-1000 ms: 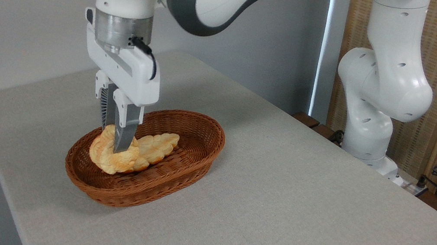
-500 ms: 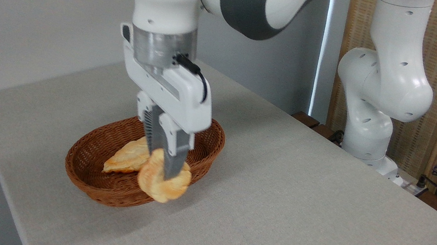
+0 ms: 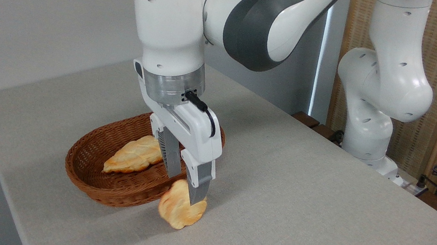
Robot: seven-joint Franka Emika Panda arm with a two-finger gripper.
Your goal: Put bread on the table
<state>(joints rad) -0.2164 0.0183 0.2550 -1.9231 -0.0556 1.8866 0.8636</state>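
Gripper (image 3: 185,192): fingers opening, letting go of the bread (image 3: 180,210), pointing down. Bread: round golden roll, let go outside the wicker basket (image 3: 103,183), just beside its near rim, at or just above the grey bench (image 3: 297,205); contact unclear. Basket: holds one long leaf-shaped pastry (image 3: 133,159).
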